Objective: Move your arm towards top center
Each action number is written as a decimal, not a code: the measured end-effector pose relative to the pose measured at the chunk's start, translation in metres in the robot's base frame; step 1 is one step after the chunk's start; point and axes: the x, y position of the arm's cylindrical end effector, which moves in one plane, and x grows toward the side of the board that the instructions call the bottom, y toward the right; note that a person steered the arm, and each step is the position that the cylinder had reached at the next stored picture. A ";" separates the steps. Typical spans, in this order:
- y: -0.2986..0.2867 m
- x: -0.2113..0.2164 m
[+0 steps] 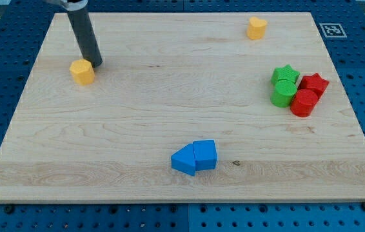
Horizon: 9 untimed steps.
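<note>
Blue blocks (195, 156) nearest; my tip (96, 64) beside yellow block (82, 71)

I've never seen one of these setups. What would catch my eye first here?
Probably the dark rod coming down at the view's top left, my tip right beside a yellow block. Next, the tight bunch at the view's right: a green star, green cylinder, red star and red cylinder. Two blue blocks sit together near the bottom centre.
</note>
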 end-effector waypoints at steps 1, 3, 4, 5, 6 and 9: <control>0.000 0.030; 0.012 0.030; 0.018 -0.008; 0.020 -0.059; 0.035 -0.114; 0.129 -0.171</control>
